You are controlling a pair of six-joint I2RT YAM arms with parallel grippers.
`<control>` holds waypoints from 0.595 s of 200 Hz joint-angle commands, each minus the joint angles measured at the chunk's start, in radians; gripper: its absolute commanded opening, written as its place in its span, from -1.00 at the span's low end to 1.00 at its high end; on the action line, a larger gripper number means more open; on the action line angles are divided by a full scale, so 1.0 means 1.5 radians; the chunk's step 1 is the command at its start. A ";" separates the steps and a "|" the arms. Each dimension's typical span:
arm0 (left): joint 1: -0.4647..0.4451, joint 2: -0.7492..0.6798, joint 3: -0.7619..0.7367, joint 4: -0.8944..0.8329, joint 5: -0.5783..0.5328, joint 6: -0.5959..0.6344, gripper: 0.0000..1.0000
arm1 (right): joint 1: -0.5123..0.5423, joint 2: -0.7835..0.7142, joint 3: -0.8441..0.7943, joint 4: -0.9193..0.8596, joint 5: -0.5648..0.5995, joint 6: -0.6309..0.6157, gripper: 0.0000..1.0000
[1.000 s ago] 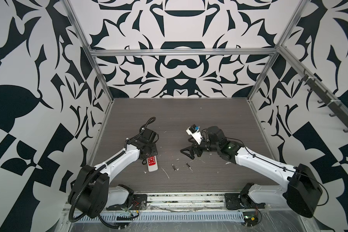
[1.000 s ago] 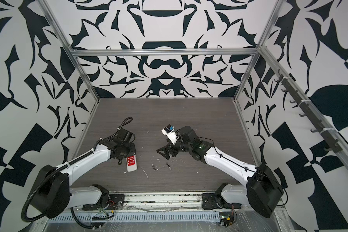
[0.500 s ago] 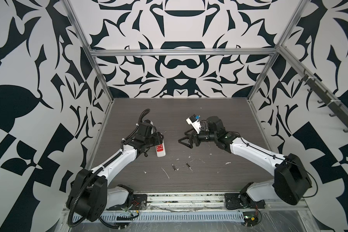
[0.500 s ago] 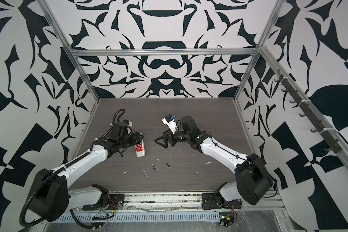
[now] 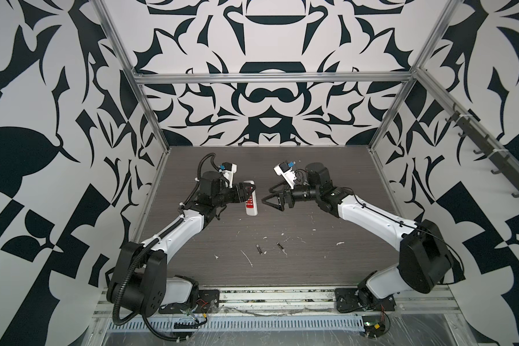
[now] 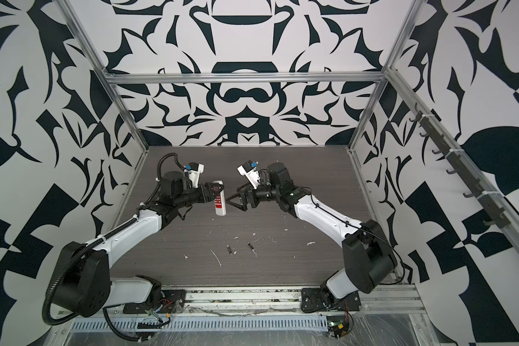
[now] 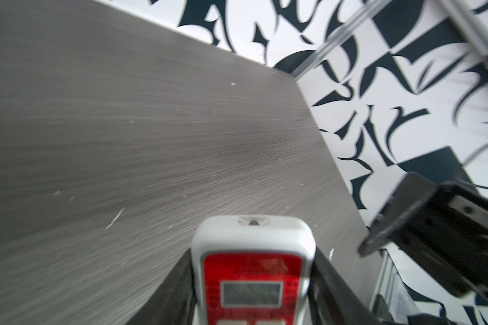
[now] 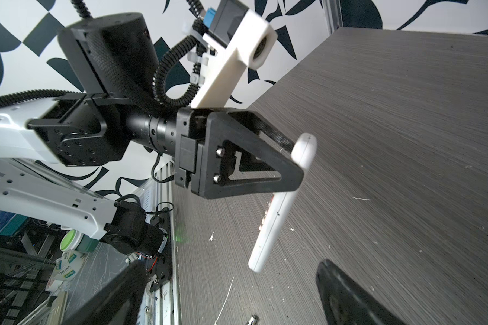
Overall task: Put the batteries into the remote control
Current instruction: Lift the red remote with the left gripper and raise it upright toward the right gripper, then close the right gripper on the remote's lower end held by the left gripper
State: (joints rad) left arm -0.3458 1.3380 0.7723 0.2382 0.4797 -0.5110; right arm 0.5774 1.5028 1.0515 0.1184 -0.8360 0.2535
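Just red-faced remote control [image 5: 251, 207] in left hand [image 5: 252, 189]

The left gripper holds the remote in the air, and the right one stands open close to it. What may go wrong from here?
1. The left gripper pinches the remote control only near its screen end, and the long rest hangs free; a push from the open right gripper might twist it or knock it loose.
2. The batteries lie on the table among white scraps; small and round, they may roll away when grasped.
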 commanded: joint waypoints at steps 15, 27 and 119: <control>0.005 -0.048 -0.023 0.113 0.102 -0.007 -0.56 | 0.002 -0.009 -0.008 0.103 -0.061 0.019 0.95; 0.005 -0.065 -0.036 0.142 0.125 -0.019 -0.55 | 0.004 -0.010 -0.023 0.124 -0.060 0.026 0.94; 0.005 -0.093 -0.060 0.232 0.205 -0.098 -0.53 | 0.027 0.003 -0.069 0.205 -0.085 0.034 0.94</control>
State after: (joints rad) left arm -0.3424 1.2224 0.6979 0.4908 0.7326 -0.6113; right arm 0.5945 1.5101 0.9554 0.3378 -0.9150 0.2981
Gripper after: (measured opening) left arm 0.586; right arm 0.969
